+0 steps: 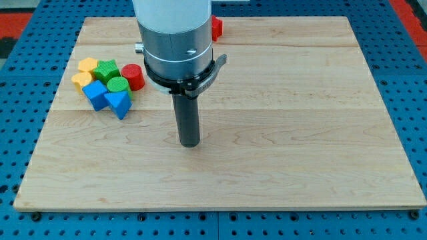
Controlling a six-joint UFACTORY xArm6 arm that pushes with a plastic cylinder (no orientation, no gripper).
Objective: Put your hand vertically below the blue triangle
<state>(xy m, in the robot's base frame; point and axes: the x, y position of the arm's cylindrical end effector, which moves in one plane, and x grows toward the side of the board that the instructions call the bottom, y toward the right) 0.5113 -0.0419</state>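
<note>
The blue triangle [119, 104] lies at the lower right of a cluster of blocks at the view's left. My tip [190, 143] rests on the wooden board [300, 133], to the right of and a little below the blue triangle, well apart from it. A blue cube [96, 95] touches the triangle's left side.
The cluster also holds a green cylinder [118, 85], a green star-shaped block [106, 69], a red cylinder [133, 77] and two yellow blocks [87, 65] [81, 80]. A red block [216, 27] peeks out behind the arm at the view's top.
</note>
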